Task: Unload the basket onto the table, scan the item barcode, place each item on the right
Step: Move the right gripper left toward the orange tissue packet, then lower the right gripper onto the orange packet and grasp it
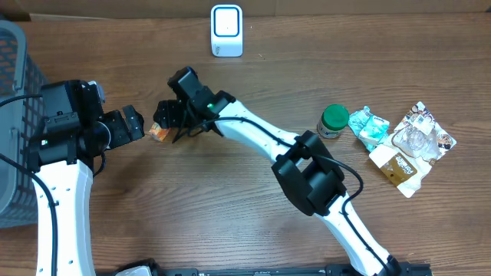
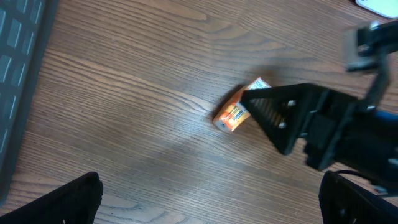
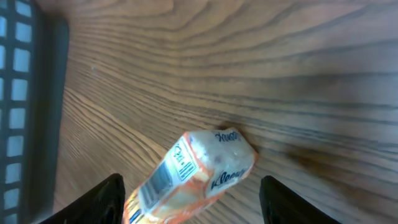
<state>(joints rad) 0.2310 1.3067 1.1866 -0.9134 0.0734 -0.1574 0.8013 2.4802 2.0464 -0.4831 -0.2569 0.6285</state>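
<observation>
1. One orange packet (image 1: pixel 159 133) lies flat on the tabletop (image 1: pixel 192 222), left of centre, between the two tools.
2. Its long axis runs on a slant in both wrist views, from lower left to upper right. In the right wrist view the barcode (image 3: pixel 160 180) faces up near the lower-left end.
3. One right tool (image 1: pixel 170 123) has its jaws apart, a finger on either side of the packet (a gap shows beside it), so it is not gripping.
4. One left tool (image 1: pixel 138 123) gapes wide and empty, well above the table.
5. One white scanner (image 1: pixel 226 31) stands at the far edge and one basket (image 1: pixel 15 115) at the left. One green-lidded jar (image 1: pixel 334 121) stands next to some wrapped packets (image 1: pixel 399 146), whose number I cannot tell.
</observation>
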